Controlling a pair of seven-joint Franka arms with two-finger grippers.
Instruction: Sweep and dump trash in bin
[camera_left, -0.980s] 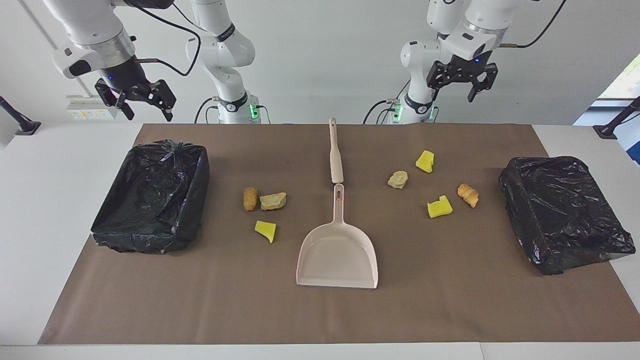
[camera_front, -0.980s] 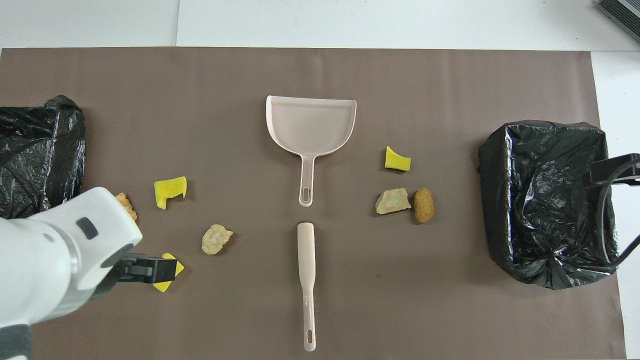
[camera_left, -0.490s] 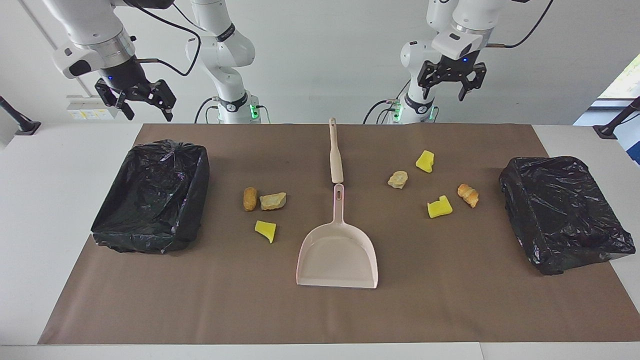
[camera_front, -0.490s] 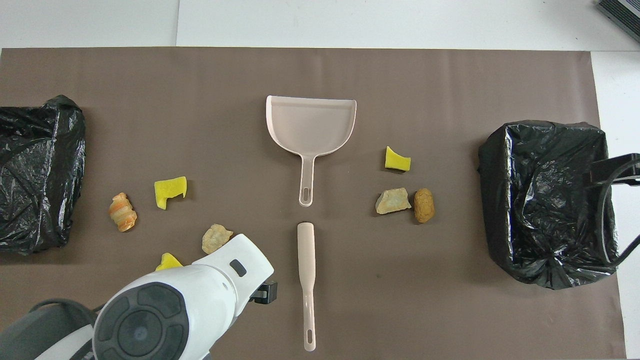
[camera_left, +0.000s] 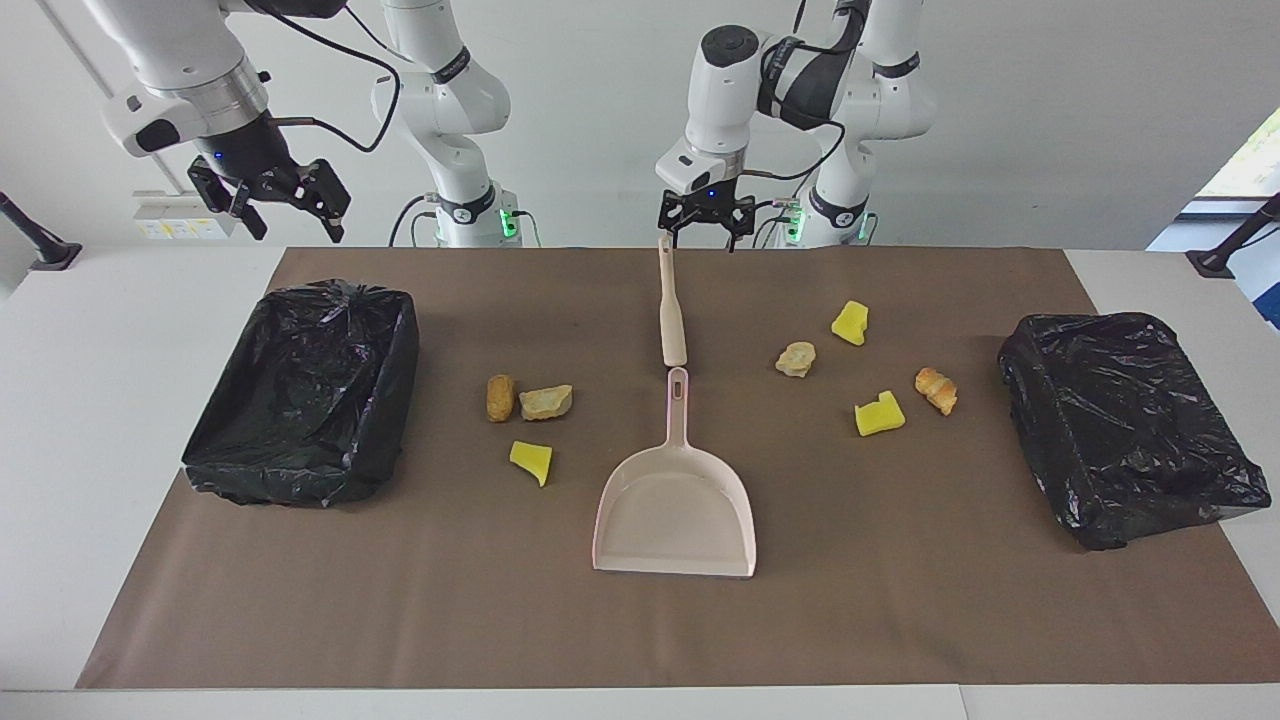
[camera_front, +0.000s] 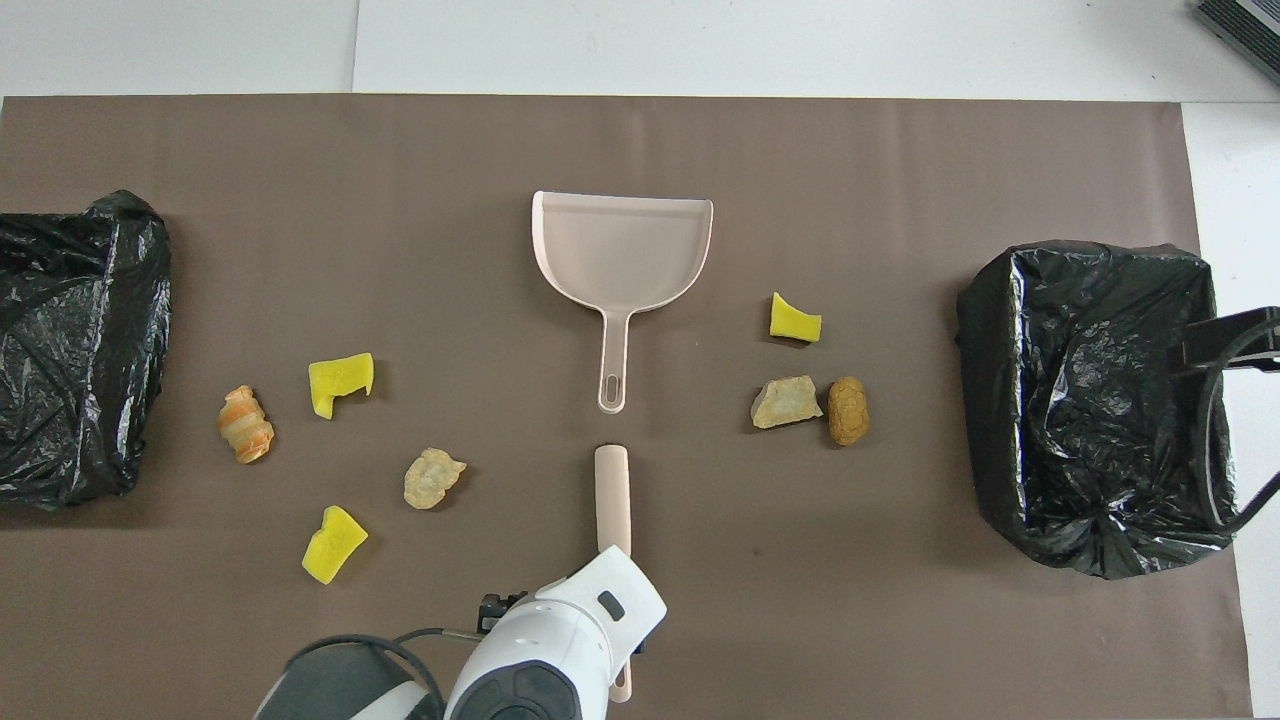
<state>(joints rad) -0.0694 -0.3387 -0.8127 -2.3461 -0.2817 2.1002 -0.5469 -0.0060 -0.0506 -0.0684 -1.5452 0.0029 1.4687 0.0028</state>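
Several trash scraps lie on the brown mat in two groups. A brown lump (camera_left: 500, 397), a tan lump (camera_left: 546, 402) and a yellow chunk (camera_left: 531, 461) lie toward the right arm's end. A tan lump (camera_left: 796, 359), two yellow chunks (camera_left: 850, 323) (camera_left: 880, 414) and an orange lump (camera_left: 936, 389) lie toward the left arm's end. The beige brush (camera_left: 672, 310) (camera_front: 611, 490) lies in line with the pink dustpan (camera_left: 675, 505) (camera_front: 620, 245). My left gripper (camera_left: 702, 230) hangs open over the brush's handle end, holding nothing. My right gripper (camera_left: 272, 200) waits open above the table's edge by a bin.
A black-bagged bin (camera_left: 300, 395) (camera_front: 1090, 400) stands open at the right arm's end of the mat. A second black-bagged bin (camera_left: 1125, 425) (camera_front: 70, 340) stands at the left arm's end. The left arm's wrist (camera_front: 555, 650) covers the brush's handle from above.
The left arm has swung from its own end of the table to the middle and lowered its gripper over the brush's handle end. The right arm has stayed put.
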